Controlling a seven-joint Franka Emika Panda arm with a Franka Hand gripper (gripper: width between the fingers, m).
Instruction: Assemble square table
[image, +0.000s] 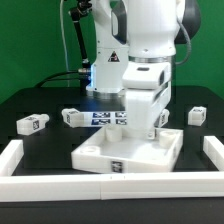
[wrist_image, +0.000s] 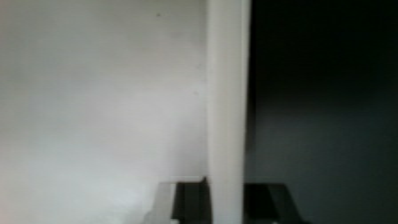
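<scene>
Fingers (wrist_image: 189, 203) of the robot's two-finger gripper (image: 152, 128) press on both sides of a thin raised rim. They pinch the white plastic square tabletop (image: 95, 152) by that rim. The tabletop lies flat on the black table (image: 40, 100), just behind the long low white border strip (image: 60, 186). Short white block legs with black-and-white tags lie apart from it: two legs on the left and two on the right. The marker board (image: 105, 118) lies behind the tabletop.

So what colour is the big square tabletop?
The tabletop is white, with a black-and-white tag on its near side; the exterior view shows it best.
</scene>
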